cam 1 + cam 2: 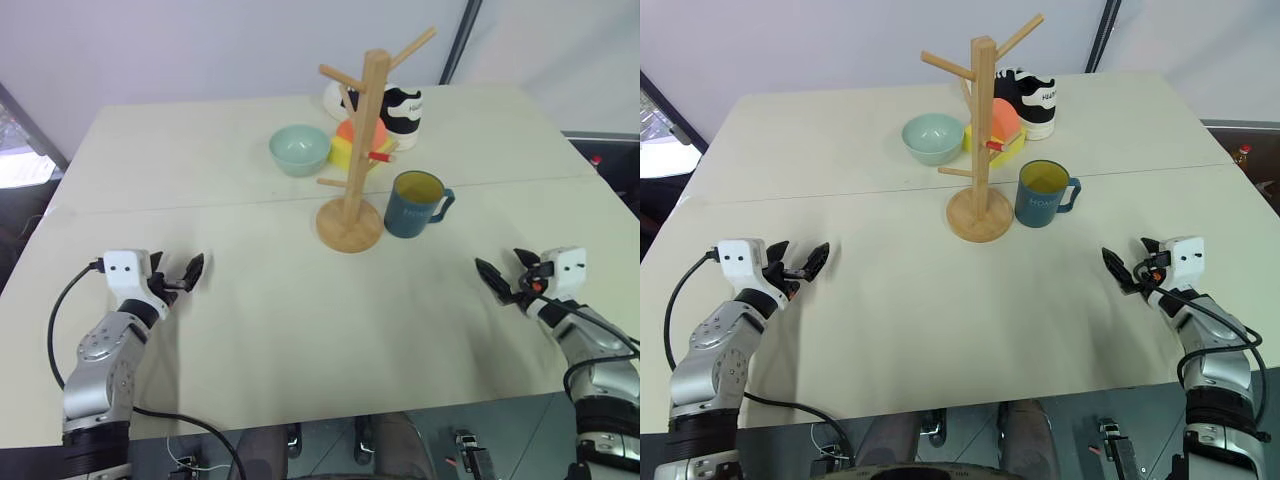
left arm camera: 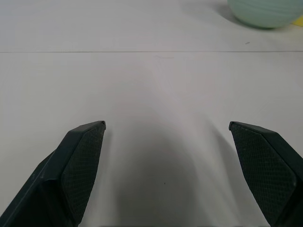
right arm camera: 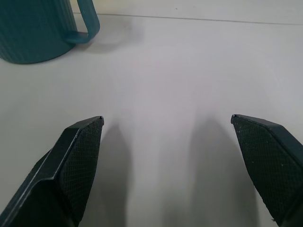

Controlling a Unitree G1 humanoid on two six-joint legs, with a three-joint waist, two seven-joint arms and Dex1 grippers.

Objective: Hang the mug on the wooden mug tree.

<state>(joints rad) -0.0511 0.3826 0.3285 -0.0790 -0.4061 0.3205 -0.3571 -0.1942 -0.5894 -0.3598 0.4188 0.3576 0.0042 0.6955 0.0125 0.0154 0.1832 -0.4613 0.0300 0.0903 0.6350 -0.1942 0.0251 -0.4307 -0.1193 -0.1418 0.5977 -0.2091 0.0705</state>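
the head views take in the whole table [image 1: 250, 300]: the wooden mug tree [image 1: 358, 150] stands upright near the middle, the mug [image 1: 413, 203] upright just beside its round base on the robot's right, handle turned away from the tree, hung on no peg. behind the tree sit a pale green bowl [image 1: 299, 148], a white-and-black shoe [image 1: 402, 116] and an orange and yellow item [image 1: 352, 146]. the right wrist view adds the mug's ribbed side and loop handle up close; the left wrist view shows the bowl's edge. left pincer [image 1: 188, 272] spread wide, empty, over bare table. right pincer [image 1: 505, 276] likewise wide, empty, well apart from the mug.
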